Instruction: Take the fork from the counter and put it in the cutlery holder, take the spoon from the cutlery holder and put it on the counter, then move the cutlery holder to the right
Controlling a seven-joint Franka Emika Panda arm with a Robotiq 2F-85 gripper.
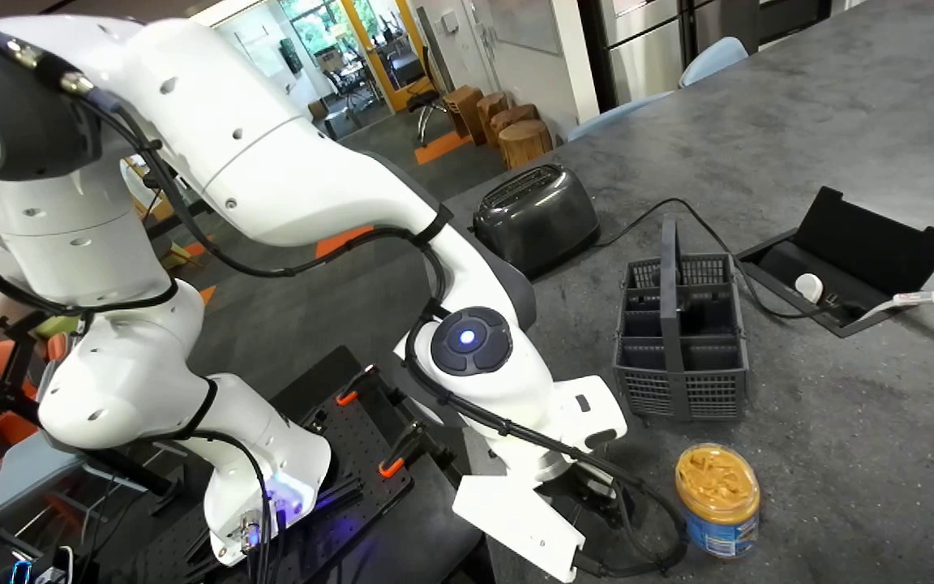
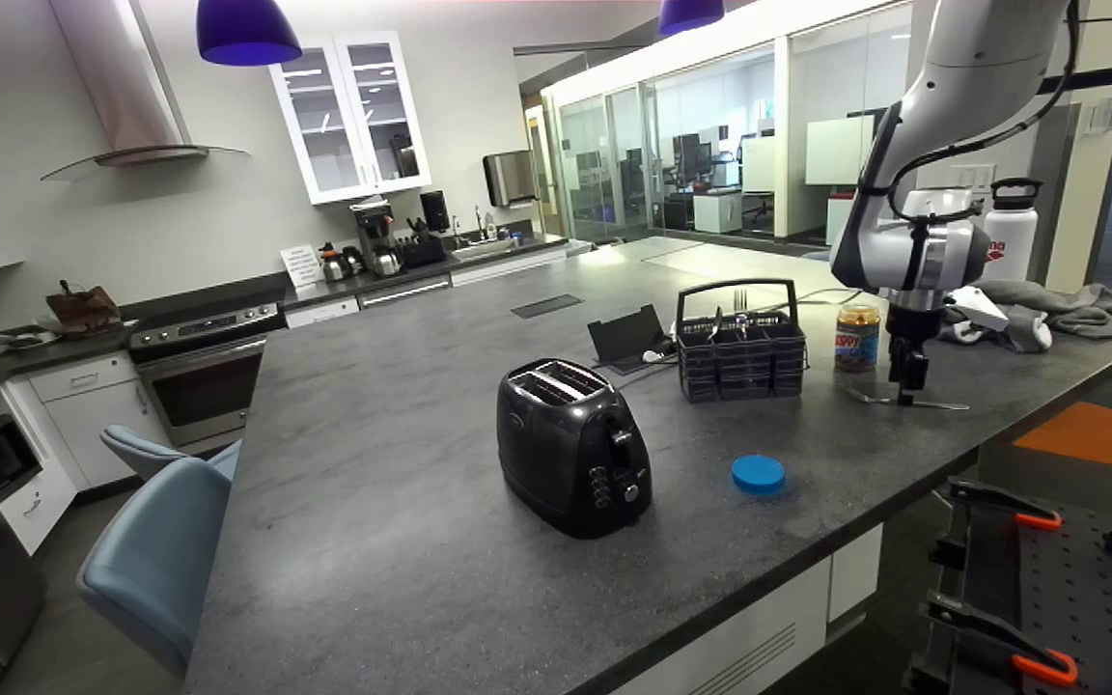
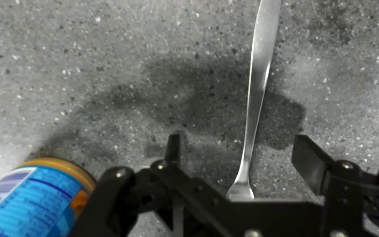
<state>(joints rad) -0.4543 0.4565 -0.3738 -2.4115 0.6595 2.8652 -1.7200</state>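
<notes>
Wrist view shows the gripper (image 3: 236,144) with its jaws standing wide apart, holding nothing, and the fork (image 3: 259,70) lying on the table (image 3: 77,59) between them, clear of both. In an exterior view, the peanut butter jar (image 2: 856,340) stands just left of the gripper; farther left sits the cutlery holder (image 2: 741,376), silver utensils (image 2: 740,301) poking up from it, too small for me to name.

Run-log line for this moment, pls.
claw: open, jaws either side of fork | fork: on counter, not yet held | cutlery holder: upright on counter | next: probably close on fork
</notes>
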